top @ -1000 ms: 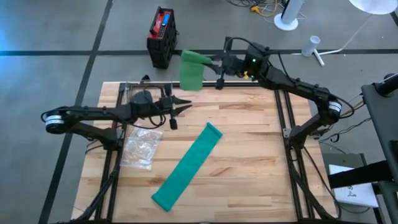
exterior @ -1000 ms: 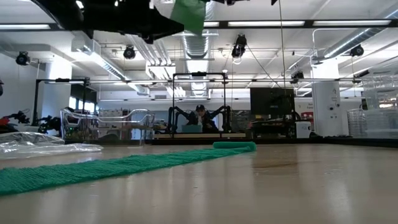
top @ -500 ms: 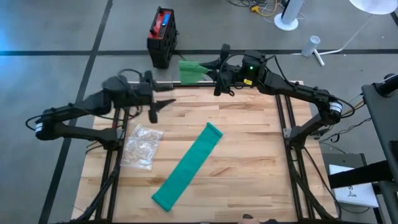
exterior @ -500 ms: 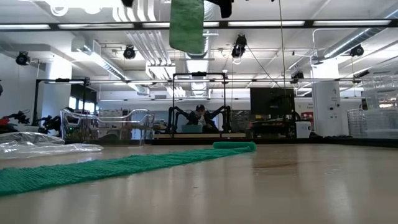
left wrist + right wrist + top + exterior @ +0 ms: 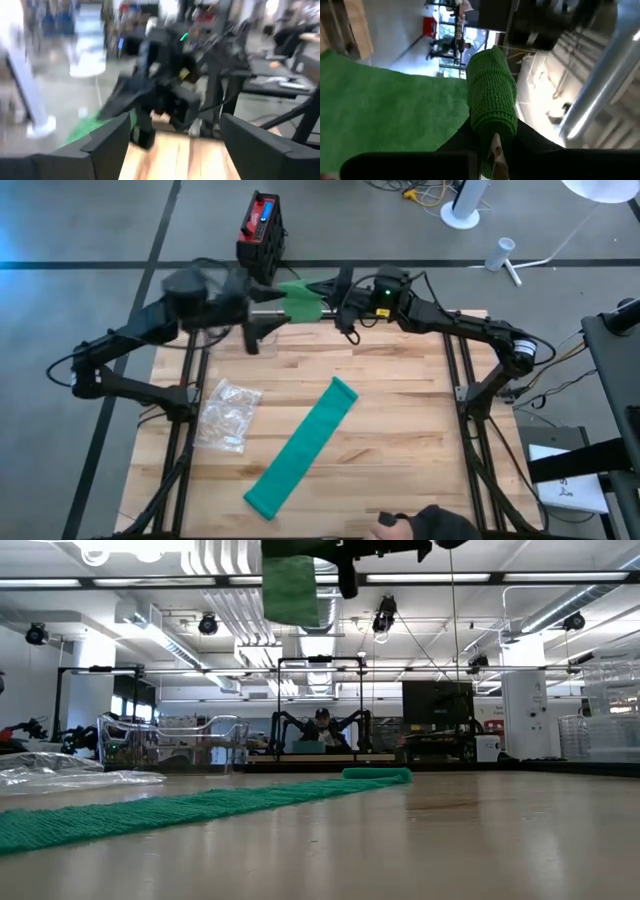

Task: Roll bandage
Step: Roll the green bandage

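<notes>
A green bandage (image 5: 300, 298) is held in the air over the table's far edge by my right gripper (image 5: 335, 298), which is shut on it. In the right wrist view it shows a thick rolled part (image 5: 492, 97) and a flat loose part (image 5: 385, 110). In the low view the bandage (image 5: 290, 588) hangs at the top. A second green strip (image 5: 300, 445) lies flat on the table, with its far end (image 5: 377, 775) slightly rolled. My left gripper (image 5: 262, 332) stands open, raised just left of the held bandage, with nothing between its fingers (image 5: 107, 145). My right gripper pinches the bandage's rolled part (image 5: 494, 127) between its two fingers. The fingers lie level and point toward the table's left. The bandage is lifted clear of the table, and its loose part spreads out beside the roll.
A crumpled clear plastic bag (image 5: 228, 415) lies at the table's left. A red and black box (image 5: 262, 235) stands on the floor beyond the far edge. A person's hand (image 5: 425, 525) shows at the near edge. Bare wood lies to the right of the flat strip.
My left gripper has risen from well above the table and gone toward the far edge. My right gripper has rolled about its own line and shifted a little toward the left. The held bandage has turned from a broad hanging sheet to a narrower shape.
</notes>
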